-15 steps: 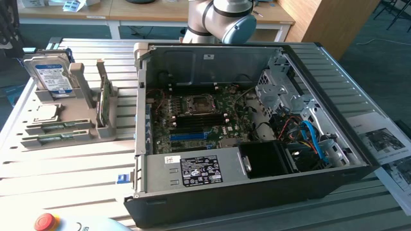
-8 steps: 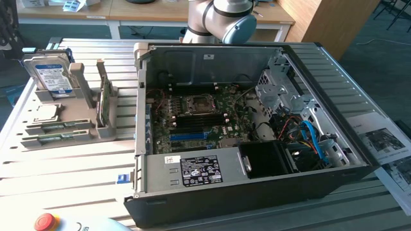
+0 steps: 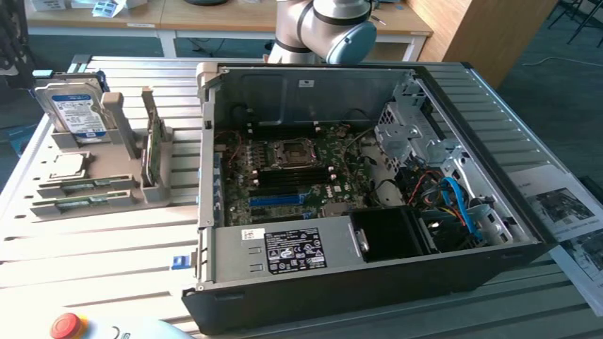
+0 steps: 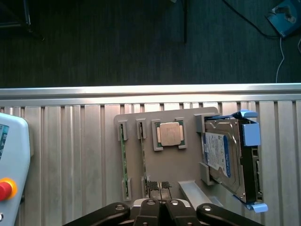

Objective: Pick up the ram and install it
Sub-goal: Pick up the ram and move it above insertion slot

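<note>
Clenched and empty, the gripper (image 4: 159, 188) hangs over the grey holder (image 4: 188, 160). Its two black fingers are pressed together and there is nothing between them. It touches no part of the holder that I can see, and it is well above it.

The ram (image 4: 143, 157) rests on its long edge in a narrow slot of this holder, just beside the square processor chip (image 4: 169, 134). Of the two green sticks, it is the one nearest to the gripper. The second green stick (image 4: 123, 157) sits in the next slot, parallel to the ram, on the side away from the chip. On the other side of the chip, the hard drive (image 4: 221, 157) with a blue label stands on its edge in its own bracket.

In the exterior view the holder sits on the slatted metal table (image 3: 104, 247) at the exterior view's left, just beside the open computer case (image 3: 377, 289). The hard drive is at the far end of the holder and the two sticks are at the near end. Inside the case lies the motherboard (image 3: 292, 166), with a blue slot strip (image 3: 278, 200) on its near part. The robot arm (image 3: 330, 28) rises behind the far wall of the case. A red button (image 3: 66, 325) is at the near edge of the table.
</note>
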Robot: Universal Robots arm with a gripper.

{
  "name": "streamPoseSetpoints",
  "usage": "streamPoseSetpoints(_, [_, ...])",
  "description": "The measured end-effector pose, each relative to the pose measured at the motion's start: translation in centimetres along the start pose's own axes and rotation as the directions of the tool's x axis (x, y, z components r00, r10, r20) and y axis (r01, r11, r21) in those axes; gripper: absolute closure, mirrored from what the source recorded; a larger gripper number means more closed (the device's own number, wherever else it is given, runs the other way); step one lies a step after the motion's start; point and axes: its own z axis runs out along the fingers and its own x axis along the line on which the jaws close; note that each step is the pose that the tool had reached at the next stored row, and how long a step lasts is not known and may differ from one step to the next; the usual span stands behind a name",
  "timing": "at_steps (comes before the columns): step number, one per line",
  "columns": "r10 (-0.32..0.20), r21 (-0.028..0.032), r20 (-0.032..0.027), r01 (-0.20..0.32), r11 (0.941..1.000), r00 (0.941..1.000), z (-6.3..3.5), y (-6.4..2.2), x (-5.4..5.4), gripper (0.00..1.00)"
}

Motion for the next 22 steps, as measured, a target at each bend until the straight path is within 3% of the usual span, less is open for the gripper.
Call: streamPoseSetpoints(22, [0.000, 0.0000, 0.0000, 0.000, 1.0000, 1.0000, 2.91, -0.13, 0.2, 0.90])
